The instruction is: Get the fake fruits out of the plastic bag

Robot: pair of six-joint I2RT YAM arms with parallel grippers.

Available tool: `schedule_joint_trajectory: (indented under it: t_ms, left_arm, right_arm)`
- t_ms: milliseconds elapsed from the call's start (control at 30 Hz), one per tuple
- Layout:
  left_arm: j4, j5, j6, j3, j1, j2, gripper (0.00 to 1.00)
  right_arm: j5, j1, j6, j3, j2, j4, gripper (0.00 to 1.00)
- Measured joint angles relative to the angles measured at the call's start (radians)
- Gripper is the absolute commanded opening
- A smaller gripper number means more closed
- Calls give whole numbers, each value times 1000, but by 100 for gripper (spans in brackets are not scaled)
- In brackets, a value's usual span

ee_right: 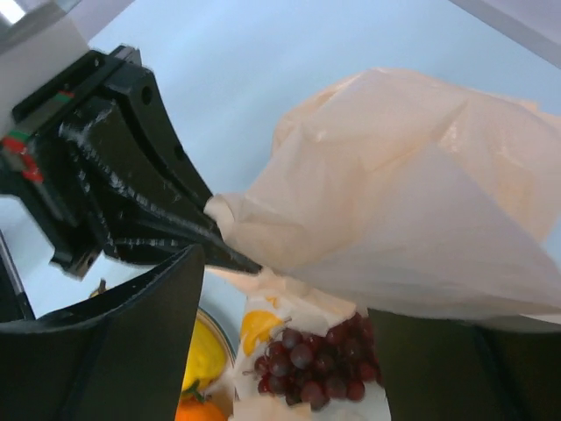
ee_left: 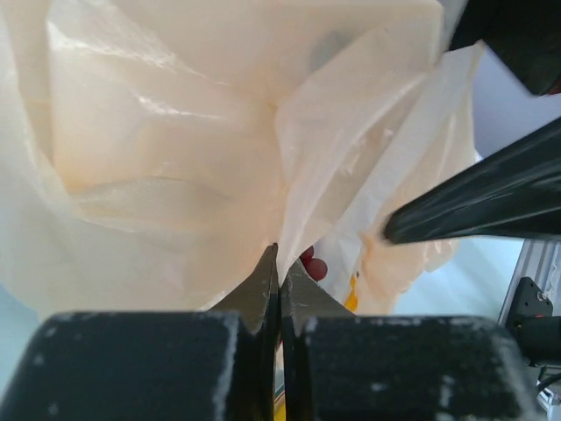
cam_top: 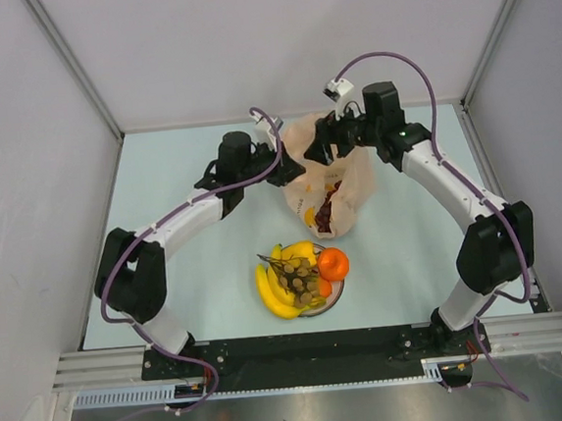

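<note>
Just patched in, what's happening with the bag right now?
Both arms are at the plastic bag. The left gripper is pinched shut on its film; the right gripper has its fingers open around its top. Some dark red grapes show at its mouth. The banana bunch, orange and brownish grapes already sit on the plate.

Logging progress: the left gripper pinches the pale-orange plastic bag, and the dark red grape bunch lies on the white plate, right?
No: the dark red grape bunch lies in the mouth of the pale-orange plastic bag, as the right wrist view shows.
</note>
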Motion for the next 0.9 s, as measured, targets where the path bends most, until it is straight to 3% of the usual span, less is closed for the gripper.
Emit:
schedule_joint_trajectory:
  t_ms: [167, 400, 733, 900]
  left_arm:
    - [-27, -17, 10, 66, 0, 33, 0]
    - [-31, -24, 13, 185, 10, 57, 0]
    - [-97, -115, 80, 189, 14, 58, 0]
    - [-117, -161, 119, 178, 14, 53, 0]
  right_arm:
    - [-35, -29, -109, 42, -63, -203, 71]
    - [-2, 110, -301, -98, -234, -412, 53]
    - [152, 243, -528, -124, -147, -368, 37]
    - [176, 251, -686, -129, -89, -367, 37]
